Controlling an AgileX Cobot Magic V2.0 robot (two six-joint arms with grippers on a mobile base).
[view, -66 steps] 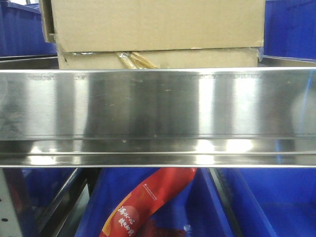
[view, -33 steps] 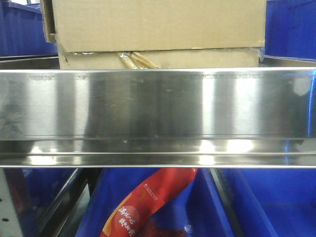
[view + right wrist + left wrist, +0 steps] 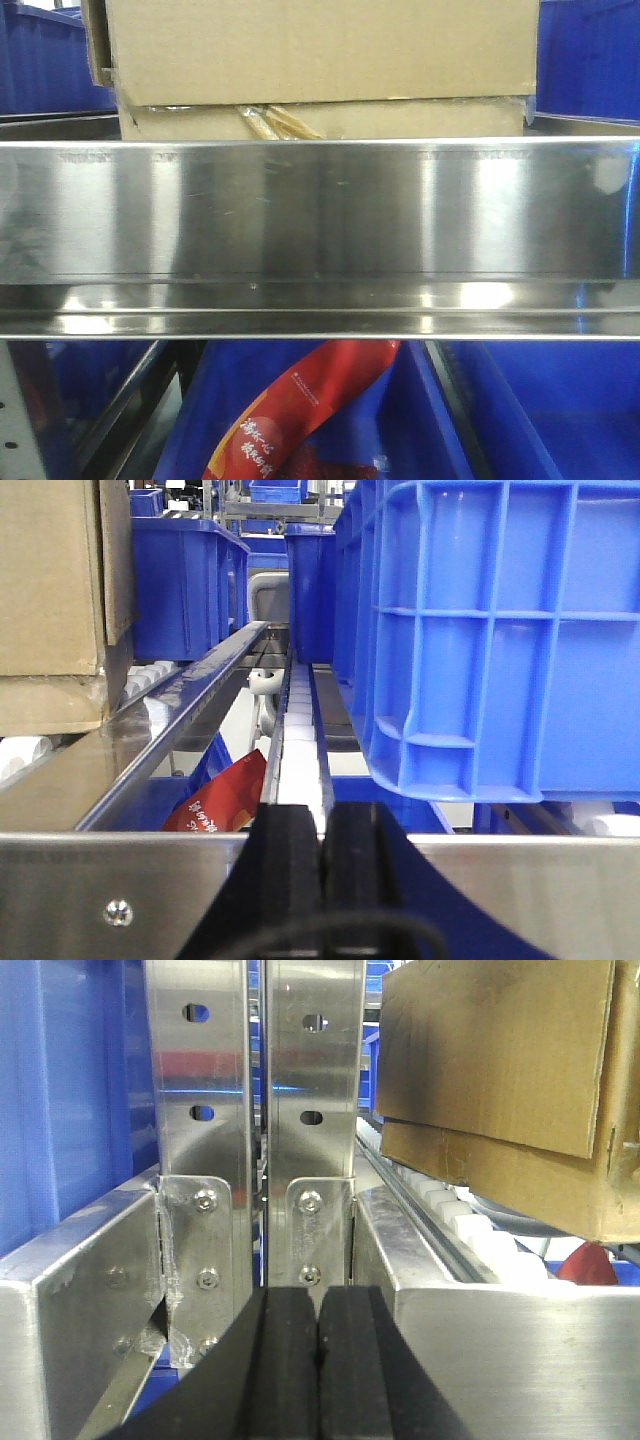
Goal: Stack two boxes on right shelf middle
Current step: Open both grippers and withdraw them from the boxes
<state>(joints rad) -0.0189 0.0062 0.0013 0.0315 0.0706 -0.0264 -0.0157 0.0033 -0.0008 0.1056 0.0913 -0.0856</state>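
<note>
One brown cardboard box sits on the steel shelf, its open flaps hanging down over its sides (image 3: 330,120). The box also shows at the right of the left wrist view (image 3: 500,1070) and at the left edge of the right wrist view (image 3: 50,590). My left gripper (image 3: 318,1360) is shut and empty, in front of the shelf's left upright posts. My right gripper (image 3: 325,880) is shut and empty, at the shelf's front rail to the right of the box. Neither gripper touches the box.
The shelf's shiny steel front rail (image 3: 320,230) fills the middle of the front view. Blue plastic crates stand right of the box (image 3: 500,630) and behind it. A red snack bag (image 3: 300,410) lies in a blue bin on the level below. Roller tracks (image 3: 300,750) run back.
The reflections on the steel rail have changed slightly. Nothing else has visibly changed.
</note>
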